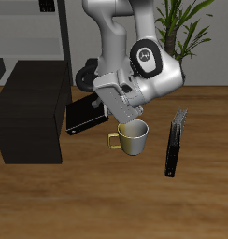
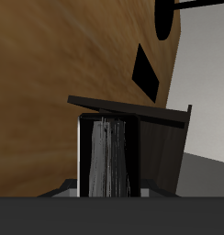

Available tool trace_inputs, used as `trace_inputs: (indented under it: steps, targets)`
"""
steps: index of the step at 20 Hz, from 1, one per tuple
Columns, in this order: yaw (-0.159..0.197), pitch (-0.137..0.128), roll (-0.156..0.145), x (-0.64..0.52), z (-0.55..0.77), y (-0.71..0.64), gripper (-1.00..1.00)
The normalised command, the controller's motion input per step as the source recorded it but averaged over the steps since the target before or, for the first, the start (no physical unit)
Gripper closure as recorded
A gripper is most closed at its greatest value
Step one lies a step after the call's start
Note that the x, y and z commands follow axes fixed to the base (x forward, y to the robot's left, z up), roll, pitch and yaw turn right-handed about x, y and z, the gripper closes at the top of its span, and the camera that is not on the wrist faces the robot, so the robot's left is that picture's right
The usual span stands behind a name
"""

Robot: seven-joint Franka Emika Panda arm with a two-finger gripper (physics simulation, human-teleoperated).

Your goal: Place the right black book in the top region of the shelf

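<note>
The right black book [image 1: 83, 119] hangs tilted beside the shelf [image 1: 30, 107], a low black cabinet with a flat top. My gripper [image 1: 109, 108] is shut on the book's end nearest the mug. In the wrist view the book [image 2: 106, 156] fills the space at my gripper [image 2: 105, 189], showing its grey page edge and black cover, with the wooden table well below. My fingers are mostly hidden there. The shelf's top is bare where it shows.
A cream mug [image 1: 134, 138] with a yellow handle stands just below my gripper. A slimmer, longer black book [image 1: 175, 142] stands past the mug. A thin-framed dark rack [image 1: 32, 33] stands behind the shelf, and a potted plant [image 1: 186, 28] is at the back.
</note>
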Motion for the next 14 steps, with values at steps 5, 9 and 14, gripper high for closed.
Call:
trace_inputs:
  steps: [5, 9, 14]
  targets:
    - [-0.007, 0.018, -0.031, 0.03, -0.09, -0.2, 1.0]
    - [-0.017, 0.033, -0.017, 0.05, -0.05, -0.1, 1.0]
    - [-0.03, 0.02, 0.007, 0.01, -0.04, -0.04, 1.0]
